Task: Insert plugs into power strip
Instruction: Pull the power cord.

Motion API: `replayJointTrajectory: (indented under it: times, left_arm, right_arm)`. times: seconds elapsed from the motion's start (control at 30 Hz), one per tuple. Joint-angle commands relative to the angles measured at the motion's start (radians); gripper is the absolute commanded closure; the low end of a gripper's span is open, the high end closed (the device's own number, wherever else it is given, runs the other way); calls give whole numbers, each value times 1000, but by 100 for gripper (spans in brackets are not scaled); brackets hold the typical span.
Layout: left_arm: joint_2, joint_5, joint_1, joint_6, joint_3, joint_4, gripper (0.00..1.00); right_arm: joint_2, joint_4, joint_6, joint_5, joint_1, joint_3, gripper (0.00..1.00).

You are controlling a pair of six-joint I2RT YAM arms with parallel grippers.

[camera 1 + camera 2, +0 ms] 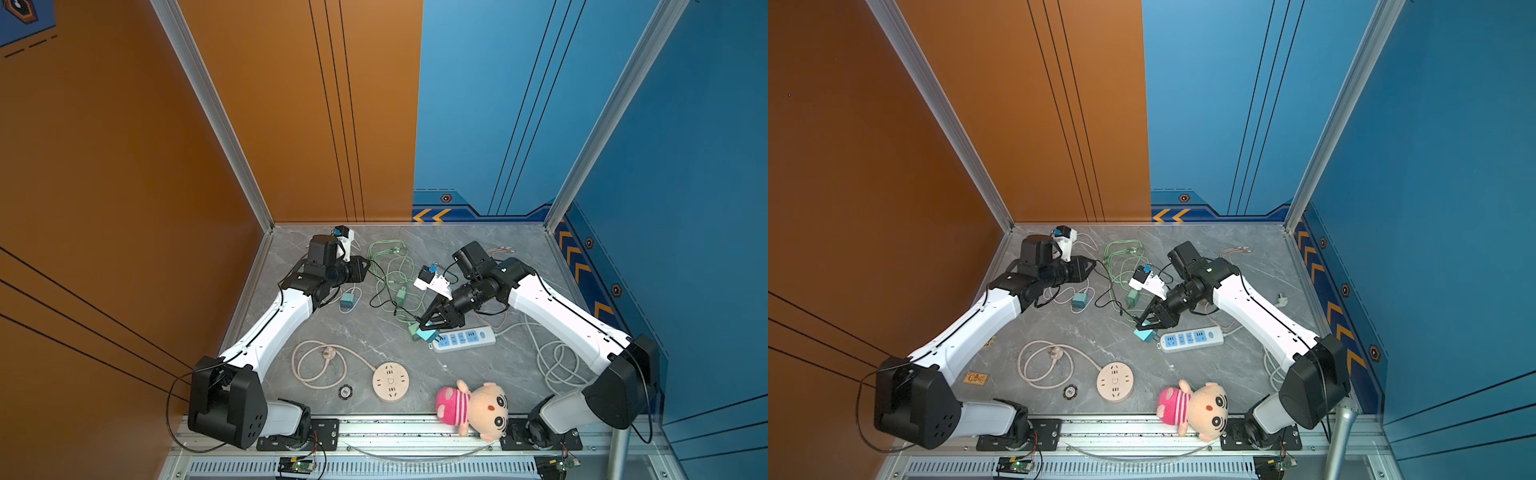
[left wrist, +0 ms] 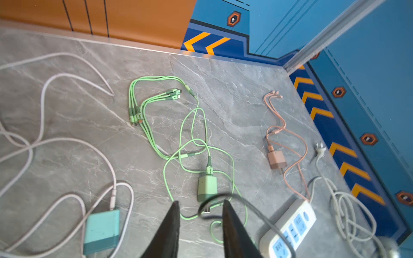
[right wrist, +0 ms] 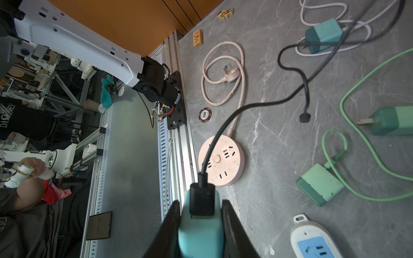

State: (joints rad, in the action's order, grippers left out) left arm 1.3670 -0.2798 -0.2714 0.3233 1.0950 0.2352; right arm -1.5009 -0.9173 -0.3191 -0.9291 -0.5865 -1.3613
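The right gripper (image 1: pixel 424 325) is clamped on a teal plug (image 3: pixel 201 230), which fills the gap between its jaws. A black cable (image 3: pixel 245 107) enters the plug's end that faces the right wrist camera. Its prongs are on the hidden far side, so its long axis runs away from that camera, down toward the worktop (image 1: pixel 374 349). In both top views the plug hangs about midway across, just beside the left end of the power strip (image 1: pixel 463 338). The two do not touch. The strip lies with its long axis across the frame, its right end slightly higher and its blue sockets facing up.

The left gripper (image 2: pixel 200 202) hovers at the upper left of the worktop. Its jaws stand partly apart with the black cable between them.

A second teal plug (image 1: pixel 346 300) lies flat left of centre on a looped white cable. A mint plug (image 2: pixel 206 186) lies in the middle of the worktop. Its cable leaves the far end, and its prongs point back toward the left jaws. Another mint plug (image 3: pixel 319 187) lies on its side just left of the held one in a top view, its prongs clear of the strip. A pink plug (image 2: pixel 277 158) shows only in the left wrist view, lying flat beyond the strip with its prongs toward that camera.
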Motion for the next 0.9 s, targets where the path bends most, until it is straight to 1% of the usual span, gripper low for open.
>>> replayJointTrajectory:
  times: [0.0, 0.1, 0.2, 0.27, 0.33, 0.47, 0.63, 0.67, 0.73, 0.8, 0.87]
  left_arm:
    - [5, 34, -22, -77, 47, 126, 56]
    - [7, 41, -24, -92, 40, 166, 56]
    - [-8, 25, -26, -104, 21, 167, 56]
    - [-22, -12, -28, -120, 11, 165, 55]
    - [-39, -95, -40, -154, -3, 165, 55]
    - [-86, -214, -99, -242, -52, 165, 53]
    - [-119, -274, -194, -338, -115, 177, 49]
    - [-119, -264, -213, -349, -120, 188, 49]
    - [-116, -211, -245, -363, -129, 214, 48]
    - [-112, -144, -264, -368, -143, 240, 48]
    - [-109, -101, -273, -367, -159, 243, 48]
  right_arm:
    - [21, 77, 67, 23, 20, 24, 100]
    - [18, 152, 125, 20, 41, 37, 100]
    - [3, 173, 144, 26, 44, 23, 100]
    - [-8, 171, 147, 37, 45, 6, 100]
    - [-16, 170, 148, 48, 48, -5, 100]
    - [-22, 172, 149, 57, 59, -14, 100]
    - [-24, 172, 155, 66, 67, -24, 100]
    - [-24, 172, 156, 71, 69, -27, 100]
    - [-23, 172, 158, 75, 74, -32, 100]
    - [-17, 172, 163, 74, 82, -35, 100]
    - [-12, 173, 164, 63, 88, -35, 100]
